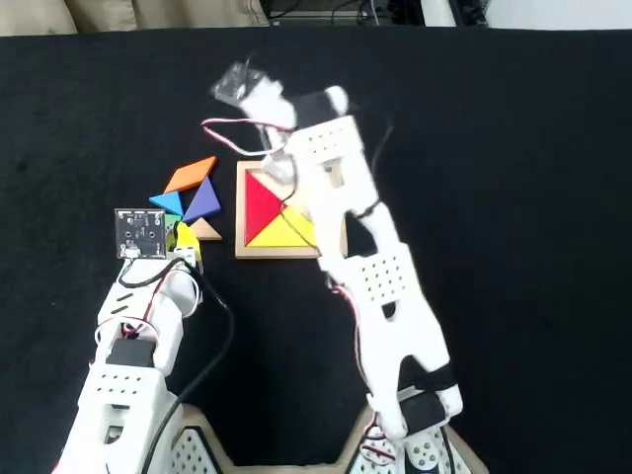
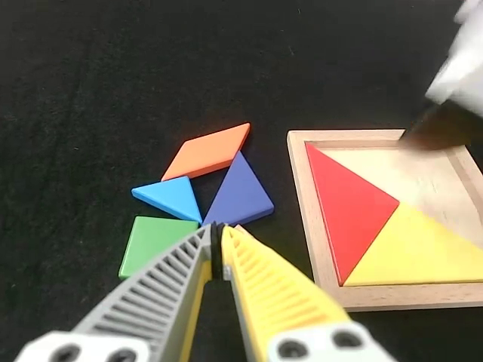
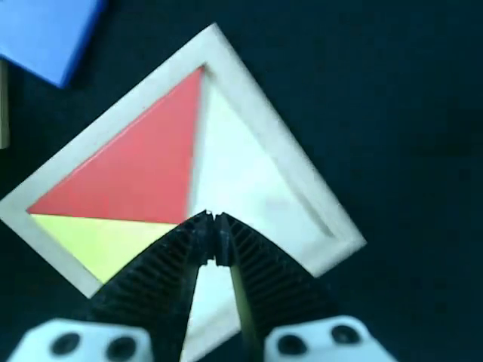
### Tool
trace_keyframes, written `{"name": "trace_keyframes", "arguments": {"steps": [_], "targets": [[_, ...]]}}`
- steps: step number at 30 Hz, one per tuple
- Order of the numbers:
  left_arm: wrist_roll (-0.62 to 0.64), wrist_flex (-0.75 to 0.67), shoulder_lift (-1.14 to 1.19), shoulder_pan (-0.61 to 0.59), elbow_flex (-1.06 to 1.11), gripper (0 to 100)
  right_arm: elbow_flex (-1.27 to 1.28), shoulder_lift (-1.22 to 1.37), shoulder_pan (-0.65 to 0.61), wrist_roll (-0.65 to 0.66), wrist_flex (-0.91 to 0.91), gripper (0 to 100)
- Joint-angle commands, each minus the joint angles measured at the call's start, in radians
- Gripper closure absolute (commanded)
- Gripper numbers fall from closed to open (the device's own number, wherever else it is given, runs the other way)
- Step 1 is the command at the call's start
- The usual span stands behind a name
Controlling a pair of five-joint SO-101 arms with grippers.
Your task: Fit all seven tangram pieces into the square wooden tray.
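My left end effector [image 2: 216, 235], closed and empty, sits by the loose pieces [image 2: 240, 194] left of the tray [image 2: 299, 204]. The right end effector [image 3: 212, 225], also closed, is over the tray's bare half. Descending like that could shove pieces.

I record a table covered by a black cloth [image 1: 513, 148] that fills almost the whole working area in the high view. The cloth lies flat, its weave is matt, and in the left wrist view it carries fine pale specks of lint. Light falls on it evenly from above. Along the far edge I note a beige curtain [image 1: 148, 12] hanging in folds at the left, a cluster of dark cables [image 1: 331, 10] near the middle, and a white surface [image 1: 563, 12] at the right corner.
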Motion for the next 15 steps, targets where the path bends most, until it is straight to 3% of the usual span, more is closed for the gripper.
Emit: {"name": "trace_keyframes", "arguments": {"steps": [1, 10, 15], "targets": [[-0.009, -0.023, -0.008, 0.047, -0.048, 96, -0.268, -0.031, 0.066, -0.104, 0.041, 98.8], [-0.014, -0.015, -0.003, 0.073, -0.053, 96, -0.073, -0.398, -0.021, -0.221, 0.041, 98.8], [-0.074, -0.015, -0.003, 0.081, -0.050, 96, 0.197, -0.682, -0.017, -0.227, 0.041, 98.8]]}}
